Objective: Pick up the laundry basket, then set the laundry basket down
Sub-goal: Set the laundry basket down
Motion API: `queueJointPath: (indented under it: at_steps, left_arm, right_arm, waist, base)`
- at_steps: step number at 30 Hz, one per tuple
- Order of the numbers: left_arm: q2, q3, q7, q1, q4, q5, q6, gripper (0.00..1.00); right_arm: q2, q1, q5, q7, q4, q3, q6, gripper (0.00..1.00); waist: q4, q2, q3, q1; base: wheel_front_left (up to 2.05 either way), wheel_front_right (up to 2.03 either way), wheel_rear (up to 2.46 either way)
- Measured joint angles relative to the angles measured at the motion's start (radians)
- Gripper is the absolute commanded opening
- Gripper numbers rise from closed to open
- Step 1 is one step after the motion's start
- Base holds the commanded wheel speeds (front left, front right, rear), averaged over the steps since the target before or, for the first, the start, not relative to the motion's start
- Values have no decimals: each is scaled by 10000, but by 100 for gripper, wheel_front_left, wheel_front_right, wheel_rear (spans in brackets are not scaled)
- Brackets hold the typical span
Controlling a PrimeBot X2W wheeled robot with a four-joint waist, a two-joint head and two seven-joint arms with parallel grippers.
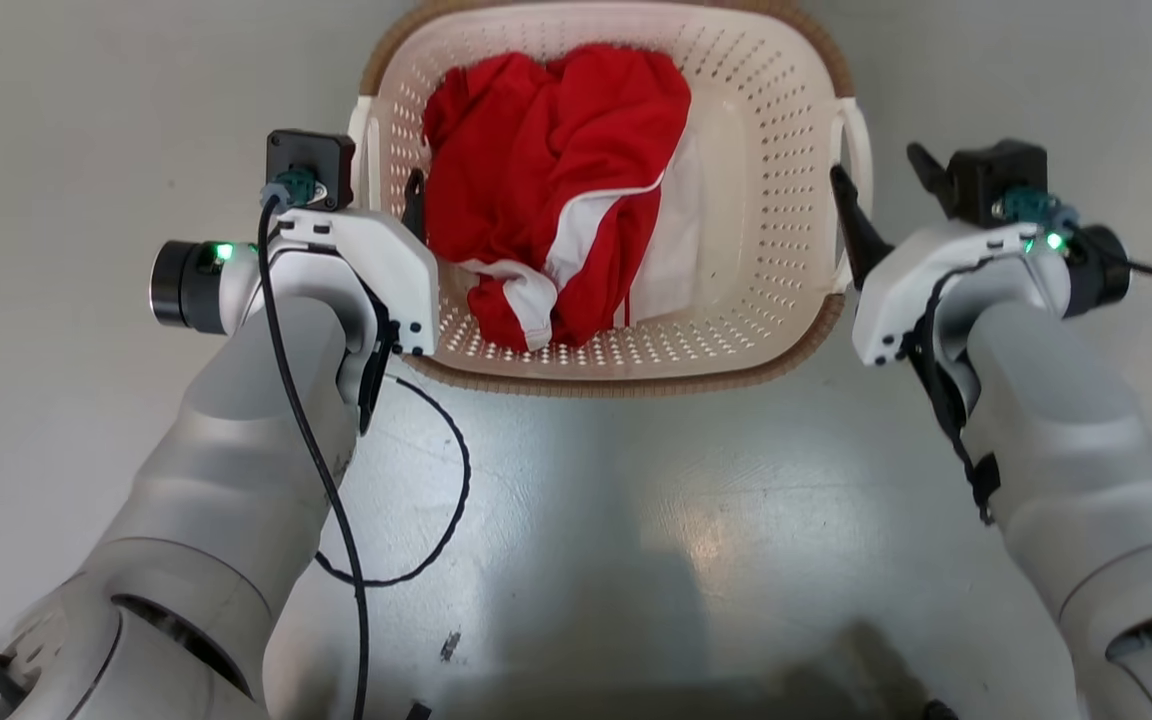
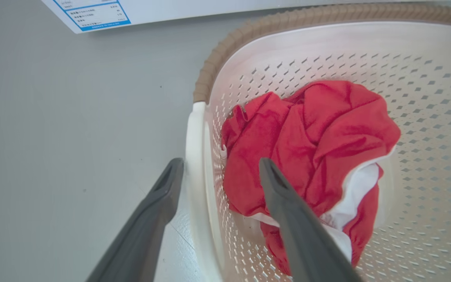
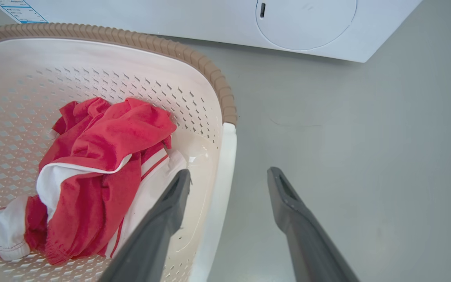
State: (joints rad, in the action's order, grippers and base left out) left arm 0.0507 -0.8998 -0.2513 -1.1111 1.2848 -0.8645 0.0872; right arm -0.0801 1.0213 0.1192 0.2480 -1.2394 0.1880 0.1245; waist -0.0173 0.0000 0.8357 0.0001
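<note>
The laundry basket (image 1: pixel 776 200) seems to sit on the grey floor (image 1: pixel 576 520) right in front of the robot, squarely between its two arms, with a crumpled red and white garment (image 1: pixel 556 170) heaped inside and the washer (image 3: pixel 210 19) standing just beyond. What matters here is how the basket lies to the grippers: its two white handles are on the robot's left and right, so the line through them runs crosswise, and each arm is as near to its handle as the other. The left gripper (image 2: pixel 220 164) is spread wide and grips nothing, one finger outside the left handle (image 2: pixel 196 156) and the other inside over the cloth. The right gripper (image 3: pixel 229 173) mirrors it, jaws apart and empty, straddling the right handle (image 3: pixel 225 164). To my eye both only need to close inward on the plastic between their fingers, then rise together so the basket comes up level.
</note>
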Motion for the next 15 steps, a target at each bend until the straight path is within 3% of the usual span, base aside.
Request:
queueJointPath:
  at_steps: [6, 15]
  left_arm:
    - [-13, 194, -44, 455, -213, -113, -31, 100]
    - [665, 1114, -44, 1575, -2004, 598, 387, 100]
  right_arm:
    - [46, -642, -470, 0, 675, -593, 0, 100]
    - [94, -1590, -965, 2, 2123, -1313, 0, 100]
  waist:
    - [-33, 0, -644, 0]
    - [-132, 0, -1869, 0]
  base:
    - [0, 0, 0]
    - [0, 0, 0]
